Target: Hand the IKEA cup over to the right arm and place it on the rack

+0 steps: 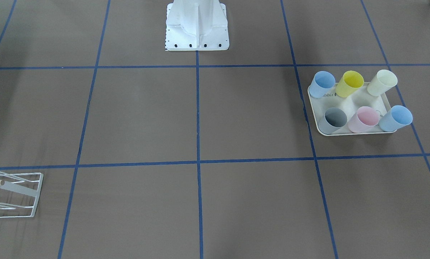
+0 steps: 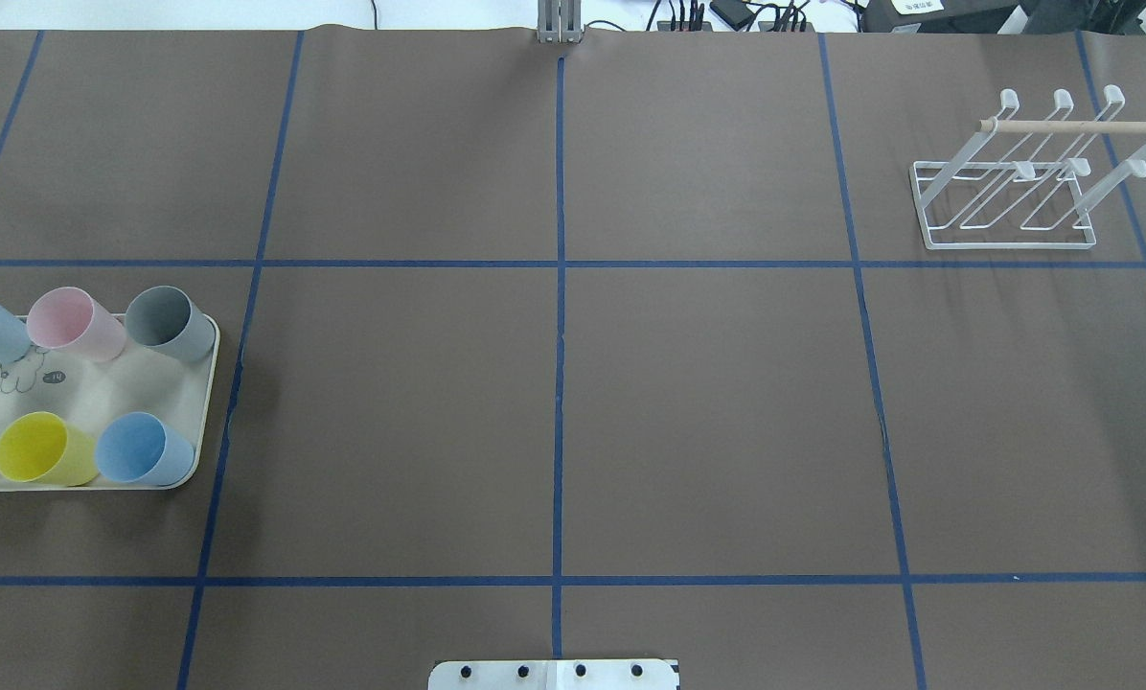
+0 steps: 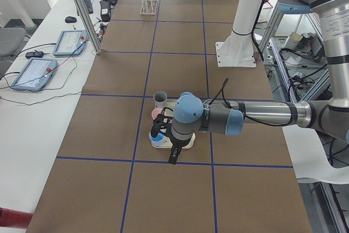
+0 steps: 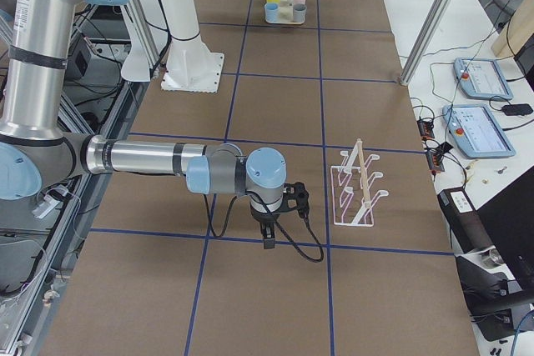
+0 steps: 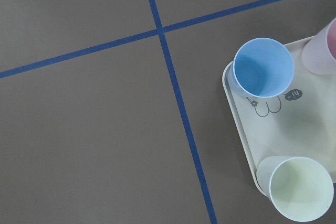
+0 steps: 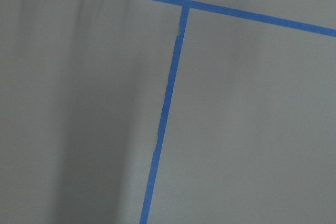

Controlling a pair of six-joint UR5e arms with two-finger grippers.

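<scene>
The left pincer (image 3: 173,156) hangs high over the near end of a cream tray (image 5: 294,135), the right pincer (image 4: 269,235) over matte brown paper (image 6: 236,129). Both show only from the side, so I cannot tell how open they are, but they hold nothing. Under the left one stand smooth, tapered plastic cups (image 5: 262,67) beside the mark "-14"; the thin white-wire rack (image 4: 357,193) with its wooden dowel stands near the right one, not touching.

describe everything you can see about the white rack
The rack is a small white wire frame: a rectangular base, thin slanted prongs with rounded caps in two rows of three, and a light wooden dowel across the top. It stands upright on the brown table, on the robot's right at the far side. No cup hangs on it; only the table touches it.
</scene>
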